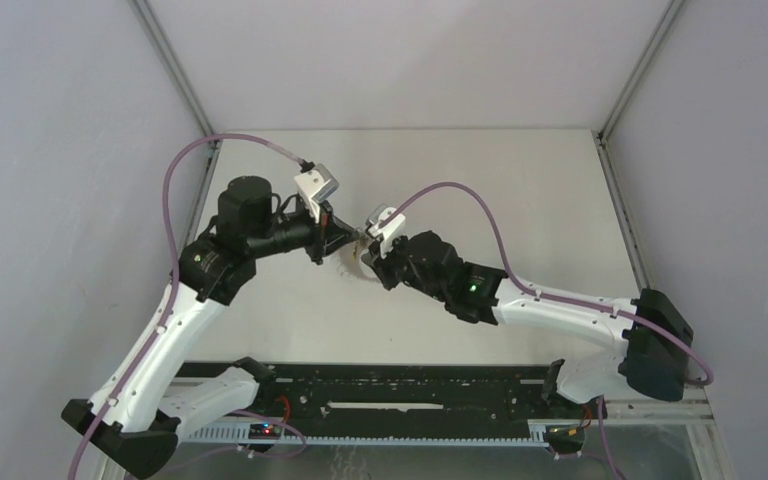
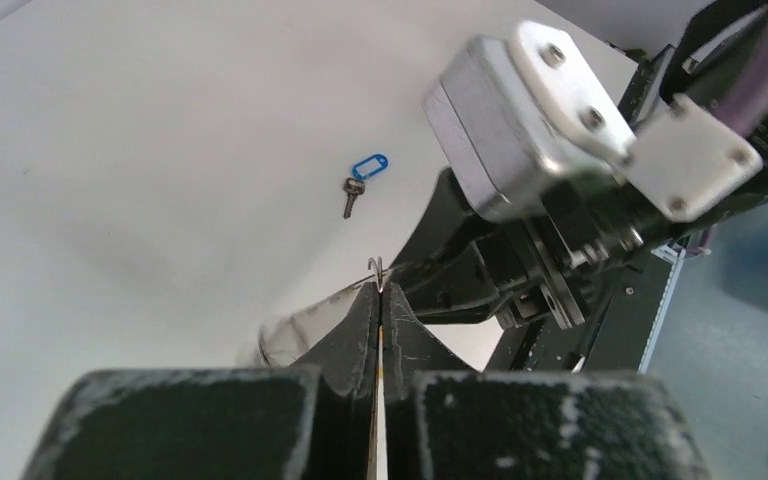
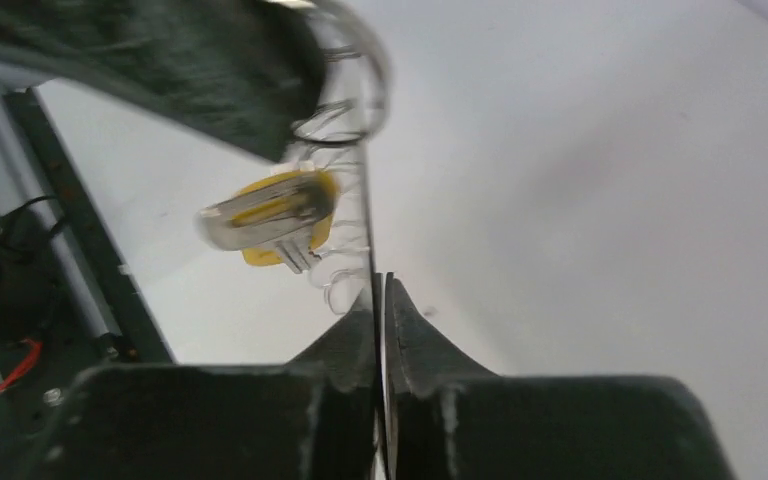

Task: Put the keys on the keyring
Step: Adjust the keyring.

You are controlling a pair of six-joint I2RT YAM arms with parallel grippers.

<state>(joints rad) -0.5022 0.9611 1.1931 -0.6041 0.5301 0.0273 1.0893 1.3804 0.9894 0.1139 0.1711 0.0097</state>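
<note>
Both arms meet over the middle of the surface (image 2: 110, 150), nearer its far edge than its near one, and hold the keyring (image 3: 368, 200) up between them. The left pincer (image 2: 381, 300) is closed, its tips pinched on a thin bit of the ring's wire. The right pincer (image 3: 381, 295) is closed too, clamped on the thin hoop just below the small loops (image 3: 330, 125).

The yellow key (image 3: 270, 218) hangs beside the hoop in the right wrist view, close against the loops. It looks to be already threaded on, though the blur makes that hard to confirm. The blue key (image 2: 360, 180) lies flat on the bare surface, well apart from the ring and from both pincers. The overhead view does not show it, so I cannot say which edge it is closest to.

The hoop is light, thin and springy, so it will likely flex and twist under a hard pinch. A grip on the wire close to the loops should steady it best. The blue key is small, light and smooth. Its metal blade would probably slip, so I judge the plastic head the better place to take hold. That key seems to be the part of the job left to do.
</note>
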